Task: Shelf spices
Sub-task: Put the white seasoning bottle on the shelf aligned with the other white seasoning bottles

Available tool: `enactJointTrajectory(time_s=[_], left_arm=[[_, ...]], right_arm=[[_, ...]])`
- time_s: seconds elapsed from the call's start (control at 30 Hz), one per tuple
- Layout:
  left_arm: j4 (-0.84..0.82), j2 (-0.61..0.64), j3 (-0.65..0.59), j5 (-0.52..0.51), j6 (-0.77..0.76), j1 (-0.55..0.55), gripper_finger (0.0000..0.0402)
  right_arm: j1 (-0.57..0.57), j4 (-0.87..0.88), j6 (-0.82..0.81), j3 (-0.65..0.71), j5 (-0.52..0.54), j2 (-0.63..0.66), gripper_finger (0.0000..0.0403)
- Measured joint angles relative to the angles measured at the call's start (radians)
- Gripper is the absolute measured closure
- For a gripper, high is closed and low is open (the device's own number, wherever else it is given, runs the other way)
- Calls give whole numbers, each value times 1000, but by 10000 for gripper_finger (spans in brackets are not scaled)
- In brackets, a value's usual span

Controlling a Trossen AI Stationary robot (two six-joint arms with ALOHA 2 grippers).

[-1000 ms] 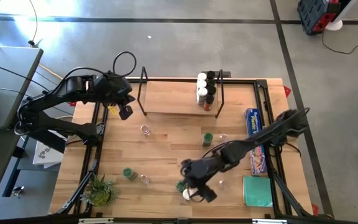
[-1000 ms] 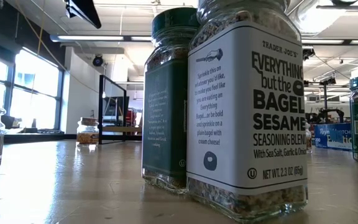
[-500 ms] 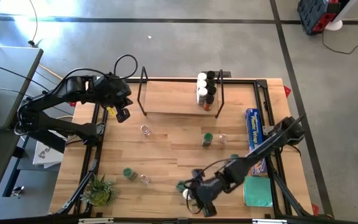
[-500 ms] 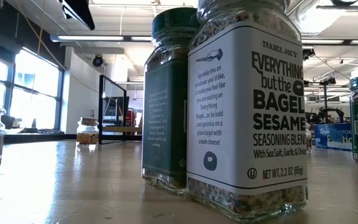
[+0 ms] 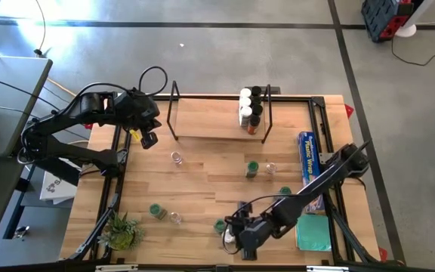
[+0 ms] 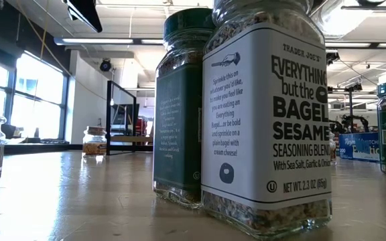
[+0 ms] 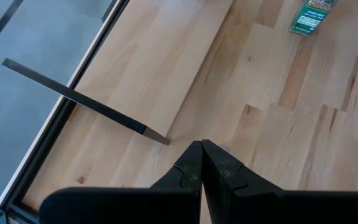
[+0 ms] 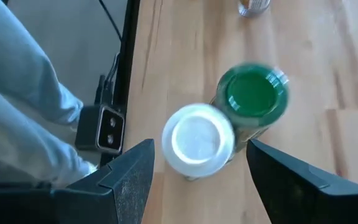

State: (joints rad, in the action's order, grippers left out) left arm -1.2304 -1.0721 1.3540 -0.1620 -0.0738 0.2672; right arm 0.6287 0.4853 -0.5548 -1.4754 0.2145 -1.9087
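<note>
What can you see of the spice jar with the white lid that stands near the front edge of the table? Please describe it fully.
The white-lidded jar is a small upright jar with a round white cap. Its label reads "Everything but the Bagel Sesame Seasoning Blend", and a speckled mix shows through the clear wall. It stands on the wooden table close beside a green-lidded jar. The right gripper hovers open over it, not gripping.

I can't read the green-lidded jar [image 8: 254,99], blurred at upper right; bagel seasoning jar's [image 6: 267,120] lid is cropped at top.
</note>
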Motion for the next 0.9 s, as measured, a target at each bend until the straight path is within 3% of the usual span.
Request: enactJointTrajectory(time_s=[0.43,0.73,0.9], left_arm=[[0,0,0,3,-1,0,401],[0,0,0,3,-11,0,401],[1,0,0,3,-11,0,401]], right_arm=[[-34,-4,14,0,-40,-21,109],[-23,-86,8,0,-35,-49,107],[-13,-39,-93,0,-4,-77,107]])
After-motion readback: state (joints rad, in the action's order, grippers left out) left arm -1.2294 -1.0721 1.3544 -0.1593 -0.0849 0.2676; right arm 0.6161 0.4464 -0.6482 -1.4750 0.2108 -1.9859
